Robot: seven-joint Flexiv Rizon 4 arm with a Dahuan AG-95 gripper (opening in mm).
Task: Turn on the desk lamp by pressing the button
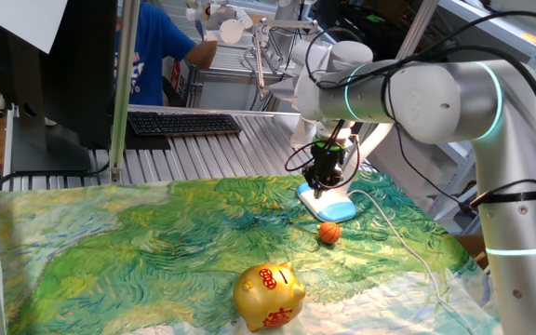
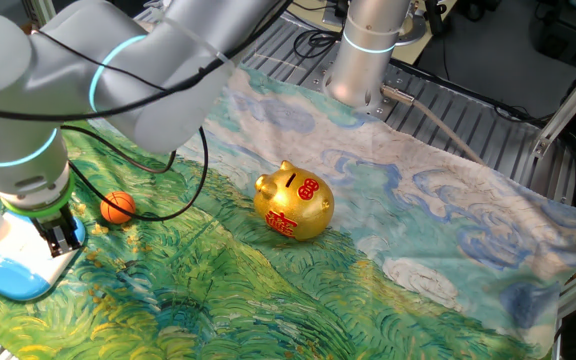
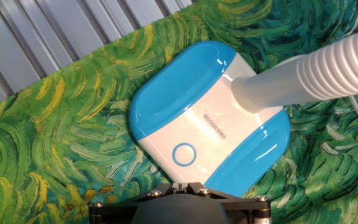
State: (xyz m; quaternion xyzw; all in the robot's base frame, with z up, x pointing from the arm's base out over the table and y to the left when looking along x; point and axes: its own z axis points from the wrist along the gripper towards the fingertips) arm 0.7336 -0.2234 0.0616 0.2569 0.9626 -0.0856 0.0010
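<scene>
Taking the lamp (image 1: 328,203) as our landmark and reading one fixed view from left to right, we see first the gold piggy bank (image 1: 269,296), well to the lamp's left and nearer the camera. Next comes the lamp itself, its flat white-and-blue base lying on the painted cloth that covers the desk (image 1: 110,251), toward the far right part of the cloth. Just beside its near right corner sits the orange ball (image 1: 329,233), and the thin white cord (image 1: 408,244) trails off to the right and forward across the cloth.

The end effector (image 1: 321,177) hangs directly over the lamp's base, pointing down. In the other fixed view it (image 2: 60,238) stands at the white middle of the base, very near the surface or on it; we cannot tell which. Its fingertips show in the fixed views, pressed together: it is closed and holding nothing.

In the hand view the button (image 3: 184,154) is a blue ring on the white strip between the two blue side panels, just ahead of the end effector's dark body at the bottom edge. The ribbed white neck (image 3: 319,71) rises from the base up and to the right.

We judge the approach done: the arm is lined up close above the button. We see no glow from the lamp, though its head is out of view, so we take the press itself, a short push straight down, as still to be done or just beginning.
</scene>
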